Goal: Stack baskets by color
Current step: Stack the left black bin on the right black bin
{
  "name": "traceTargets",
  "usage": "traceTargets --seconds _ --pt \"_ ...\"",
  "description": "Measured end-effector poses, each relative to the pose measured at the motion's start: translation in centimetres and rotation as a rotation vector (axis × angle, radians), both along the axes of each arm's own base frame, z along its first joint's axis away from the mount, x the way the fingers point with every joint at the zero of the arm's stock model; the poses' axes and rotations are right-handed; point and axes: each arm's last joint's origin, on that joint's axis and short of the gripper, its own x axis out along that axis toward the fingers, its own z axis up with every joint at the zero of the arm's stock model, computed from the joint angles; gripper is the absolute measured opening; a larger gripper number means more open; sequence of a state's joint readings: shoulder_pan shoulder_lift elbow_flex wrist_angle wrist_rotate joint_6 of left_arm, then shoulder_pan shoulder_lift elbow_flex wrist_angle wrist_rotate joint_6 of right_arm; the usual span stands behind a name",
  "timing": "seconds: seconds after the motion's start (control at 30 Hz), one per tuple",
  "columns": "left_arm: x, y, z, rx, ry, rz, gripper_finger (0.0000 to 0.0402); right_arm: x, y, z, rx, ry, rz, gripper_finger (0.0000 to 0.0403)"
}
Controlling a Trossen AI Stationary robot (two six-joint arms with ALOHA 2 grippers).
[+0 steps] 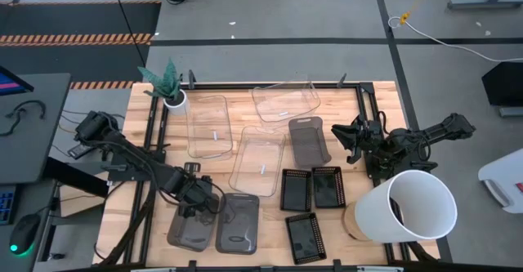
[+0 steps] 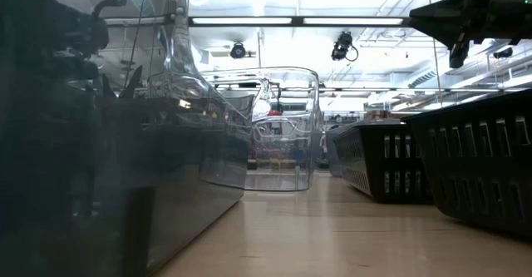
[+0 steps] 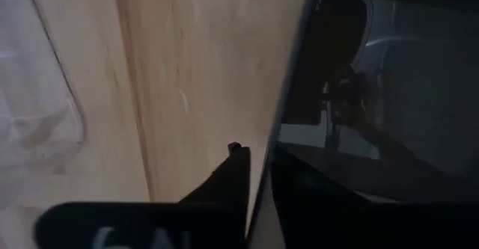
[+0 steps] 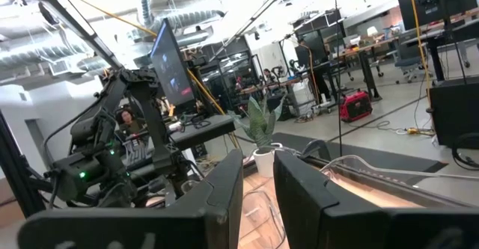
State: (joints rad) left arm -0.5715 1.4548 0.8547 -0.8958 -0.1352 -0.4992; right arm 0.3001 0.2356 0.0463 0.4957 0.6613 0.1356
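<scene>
While the left claw (image 1: 198, 202) seems pinched on the grey basket's (image 1: 189, 227) rim, lift level; right claw (image 1: 353, 141) waits empty, slightly parted.

A robotics laboratory in an open industrial hall: a wooden worktable (image 1: 245, 117) framed in black rails stands on a grey concrete floor (image 1: 286, 11) marked with hazard-striped tape (image 1: 78, 38). Exposed ducts (image 4: 172, 13) and strip lights (image 2: 291, 21) run along the ceiling, cameras (image 2: 342, 46) hang above, and monitors (image 4: 168, 58), cables and further benches (image 4: 352, 54) fill the room behind, where people sit at workstations.
</scene>
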Motion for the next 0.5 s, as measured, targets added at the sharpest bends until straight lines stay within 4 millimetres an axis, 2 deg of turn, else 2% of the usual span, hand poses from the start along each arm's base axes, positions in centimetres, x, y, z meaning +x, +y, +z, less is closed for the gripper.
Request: traceTargets --seconds 0.1,0.23,0.5 --pt "0.0 -0.1 0.1 -0.024 0.005 -0.004 0.0012 0.0 0.0 0.0 0.0 0.0 0.0 0.0082" --pt "-0.1 -0.1 0.5 -0.027 0.027 -0.013 0.0009 0.0 0.0 0.0 0.0 0.0 0.0 0.0082" --pt "-0.4 0.1 4.1 -0.032 0.072 -0.012 0.0005 0.0 0.0 0.0 0.0 -0.001 0.0 0.0082"
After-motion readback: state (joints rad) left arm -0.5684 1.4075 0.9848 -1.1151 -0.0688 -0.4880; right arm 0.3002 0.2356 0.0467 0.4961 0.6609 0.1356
